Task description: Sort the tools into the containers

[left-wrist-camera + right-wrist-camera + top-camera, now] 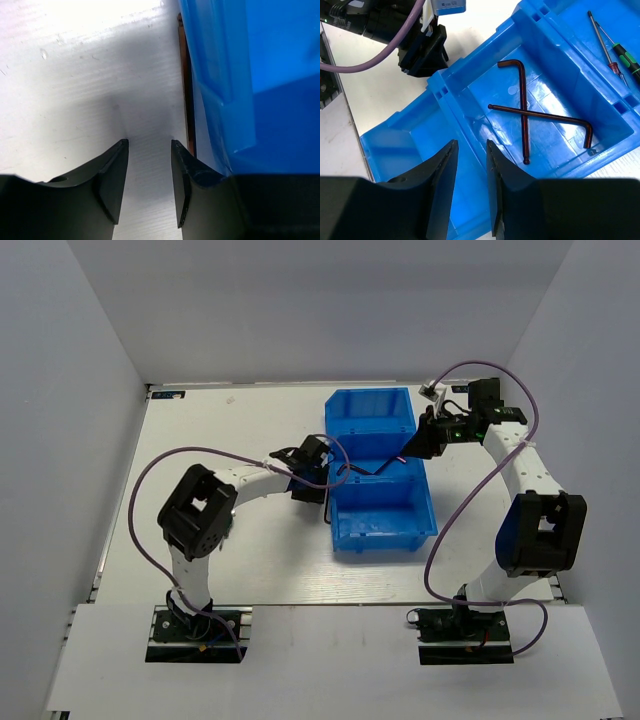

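1. Holding the left gripper (149, 145) spread, its two black fingers (112, 180) pinching nothing, hovering over the white table (75, 85).
2. Finding, just past the right-hand finger, a thin dark brown metal hex key (185, 80) lying flat on the table, running along the outer wall of the bright blue rectangular plastic bin (250, 65), just beside it and outside every compartment.
3. Stretching the left arm (250, 480) from its base up to a raised elbow, then rightward, the wrist ending near the bin's left wall.
4. Holding the right gripper (471, 145) likewise parted, gripping nothing, hanging above the bin's end compartment and the divider next to it.
5. Showing, most clearly in the right wrist view, two dark brown L-shaped hex keys (522, 110) lying crossed on the floor of the middle compartment, and a slim screwdriver with a green and black handle (626, 56) lying in the compartment beyond.
6. Folding the right arm (520, 470) up from its base, running toward the far edge, then bending left at the wrist, pointing over the bin's right wall.
7. Catching both arms whole in the top view alone; giving the loose key beside the wall clearly only in the left wrist view; catching a purple cable (380, 52) near the left wrist in the right wrist view.
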